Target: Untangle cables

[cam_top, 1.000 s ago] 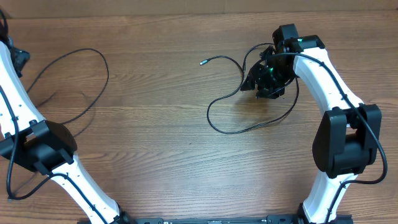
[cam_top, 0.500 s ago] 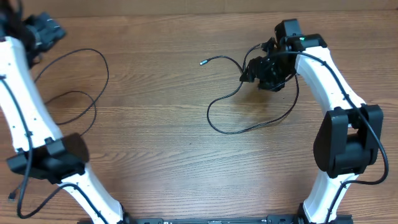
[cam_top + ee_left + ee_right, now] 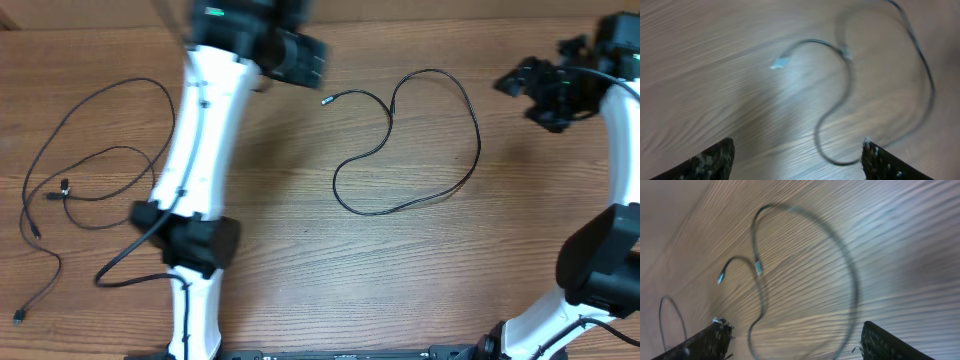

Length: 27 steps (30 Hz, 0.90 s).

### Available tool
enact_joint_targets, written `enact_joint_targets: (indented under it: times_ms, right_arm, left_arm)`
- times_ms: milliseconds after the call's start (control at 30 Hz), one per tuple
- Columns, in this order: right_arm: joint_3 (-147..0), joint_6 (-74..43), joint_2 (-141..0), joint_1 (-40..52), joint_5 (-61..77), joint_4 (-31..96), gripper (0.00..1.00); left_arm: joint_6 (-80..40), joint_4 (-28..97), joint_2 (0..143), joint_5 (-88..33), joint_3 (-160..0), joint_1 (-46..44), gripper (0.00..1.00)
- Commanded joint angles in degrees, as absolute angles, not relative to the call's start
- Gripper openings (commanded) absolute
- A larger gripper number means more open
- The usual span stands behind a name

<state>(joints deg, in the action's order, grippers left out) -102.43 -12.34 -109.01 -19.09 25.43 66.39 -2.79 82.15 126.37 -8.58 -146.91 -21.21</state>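
One thin black cable (image 3: 479, 145) lies in a wide open loop on the middle of the wooden table, its plug (image 3: 325, 101) pointing left. It also shows blurred in the left wrist view (image 3: 780, 63) and the right wrist view (image 3: 757, 269). More cables (image 3: 64, 187) lie in loose loops at the far left, with small plugs at their ends. My left gripper (image 3: 295, 55) is open and empty above the back middle of the table, left of the loop (image 3: 797, 161). My right gripper (image 3: 540, 88) is open and empty, right of the loop (image 3: 797, 341).
The left arm's white links (image 3: 195, 140) stretch across the left-middle of the table and hide part of the left cables. A thicker black arm cable (image 3: 130, 262) hangs near its base. The right arm (image 3: 620, 180) runs along the right edge.
My left arm swung from the far left to the back middle. My right gripper moved off the middle cable to the right; the cable now lies as an open loop. More of the left cables shows.
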Motion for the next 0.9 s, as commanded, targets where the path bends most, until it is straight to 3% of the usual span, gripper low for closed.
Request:
enact_joint_targets:
  times_ms: [0, 367, 767, 867]
  right_arm:
    - [-103.53, -10.13, -107.79, -22.68, 25.56, 66.61, 0.83]
    - [-103.46, -9.02, -107.79, -26.48, 25.50, 69.21, 0.85]
    - [-103.46, -9.08, -107.79, -26.35, 25.12, 70.19, 0.86]
    - [-103.46, -9.08, -107.79, -26.33, 25.12, 70.35, 0.91]
  left_arm:
    - [10.59, 79.88, 132.97, -16.88, -146.30, -29.19, 0.80]
    - [16.51, 73.41, 146.36, -20.18, -146.30, -41.45, 0.77]
    - [14.70, 69.91, 151.30, -23.81, -146.28, -46.92, 0.69]
    - [14.57, 69.36, 152.42, -23.83, -146.28, -47.18, 0.71]
